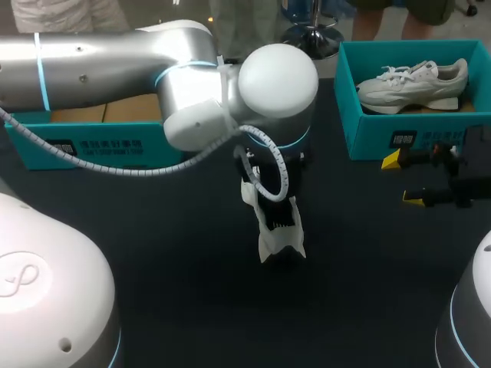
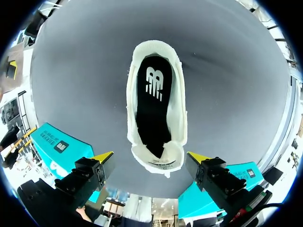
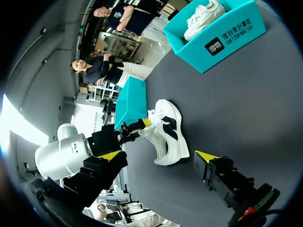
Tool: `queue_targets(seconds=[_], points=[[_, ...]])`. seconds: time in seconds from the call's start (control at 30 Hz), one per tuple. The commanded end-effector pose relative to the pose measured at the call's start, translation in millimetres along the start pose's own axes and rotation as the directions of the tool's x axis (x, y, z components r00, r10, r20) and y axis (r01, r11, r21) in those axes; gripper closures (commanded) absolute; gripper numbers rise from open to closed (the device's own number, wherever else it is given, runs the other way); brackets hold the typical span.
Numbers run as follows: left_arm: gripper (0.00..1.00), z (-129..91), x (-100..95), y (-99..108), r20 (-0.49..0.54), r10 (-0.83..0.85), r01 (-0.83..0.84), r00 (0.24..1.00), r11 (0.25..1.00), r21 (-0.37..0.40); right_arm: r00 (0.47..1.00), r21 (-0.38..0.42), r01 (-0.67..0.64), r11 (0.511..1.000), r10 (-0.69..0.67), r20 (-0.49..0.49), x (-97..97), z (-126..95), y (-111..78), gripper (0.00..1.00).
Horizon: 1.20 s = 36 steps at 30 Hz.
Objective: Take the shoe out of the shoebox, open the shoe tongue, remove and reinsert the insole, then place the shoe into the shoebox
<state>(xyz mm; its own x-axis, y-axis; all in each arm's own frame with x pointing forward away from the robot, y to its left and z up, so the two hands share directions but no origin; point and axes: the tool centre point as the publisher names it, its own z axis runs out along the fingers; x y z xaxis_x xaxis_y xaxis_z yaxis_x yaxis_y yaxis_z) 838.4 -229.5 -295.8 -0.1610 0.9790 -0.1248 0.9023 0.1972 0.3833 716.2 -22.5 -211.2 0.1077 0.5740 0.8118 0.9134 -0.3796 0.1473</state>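
Observation:
A white shoe stands on its sole in the middle of the dark table. Its mouth faces up and shows the black insole lying inside. My left gripper hangs straight above the shoe, open, its yellow tips wide on either side and touching nothing. In the head view this gripper's black body shows below my left wrist. My right gripper is open and empty at the table's right, in front of the teal shoebox. A second white shoe lies in that box. From the right wrist view the shoe is ahead of my right gripper.
A second teal box stands at the back left, behind my left arm. Dark table surface lies bare in front of the shoe and between it and the shoebox.

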Motion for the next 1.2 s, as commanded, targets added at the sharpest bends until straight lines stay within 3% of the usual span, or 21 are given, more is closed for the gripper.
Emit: queue_targets(seconds=[0.03,0.17,0.23,0.3,0.4,0.43,0.63,0.93,1.2], points=[[0.0,-21.6,6.6,12.0,0.003,0.002,-0.002,1.0,1.0,-0.011,1.0,-0.001,-0.001,1.0,0.001,0.004,0.3,-0.2,-1.1,0.0],[0.0,-33.0,9.6,24.6,0.001,0.0,0.0,1.0,1.0,-0.022,1.0,-0.001,-0.001,1.0,0.001,0.004,0.3,-0.2,-1.1,0.0],[0.11,-37.1,11.7,29.6,0.001,-0.002,0.002,1.0,1.0,-0.029,1.0,-0.001,-0.001,1.0,0.001,0.004,0.3,-0.2,-1.1,0.0],[0.49,-39.6,13.2,35.3,0.001,-0.004,0.004,1.0,1.0,-0.031,1.0,-0.001,-0.001,1.0,0.001,0.004,0.3,-0.2,-1.1,0.0],[0.71,-41.3,15.1,43.7,0.008,-0.008,0.008,1.0,1.0,-0.028,1.0,-0.001,-0.001,1.0,0.001,0.004,0.3,-0.2,-1.1,0.0],[1.0,-40.3,15.2,47.8,0.012,-0.009,0.009,1.0,1.0,-0.025,1.0,-0.001,-0.001,1.0,0.001,0.004,0.3,-0.2,-1.1,0.0],[1.0,-34.9,13.8,64.3,0.024,-0.001,0.001,1.0,1.0,0.019,1.0,-0.001,-0.001,1.0,0.001,0.004,0.3,-0.2,-1.1,0.0],[1.0,-23.4,6.2,69.9,-0.007,-0.025,0.026,1.0,0.992,0.12,1.0,-0.001,-0.001,1.0,0.001,0.004,0.3,-0.2,-1.1,0.0],[1.0,-9.5,7.3,60.0,-0.037,-0.007,0.018,0.999,0.95,0.311,1.0,-0.001,-0.001,1.0,0.001,0.004,0.3,-0.2,-1.1,0.0]])
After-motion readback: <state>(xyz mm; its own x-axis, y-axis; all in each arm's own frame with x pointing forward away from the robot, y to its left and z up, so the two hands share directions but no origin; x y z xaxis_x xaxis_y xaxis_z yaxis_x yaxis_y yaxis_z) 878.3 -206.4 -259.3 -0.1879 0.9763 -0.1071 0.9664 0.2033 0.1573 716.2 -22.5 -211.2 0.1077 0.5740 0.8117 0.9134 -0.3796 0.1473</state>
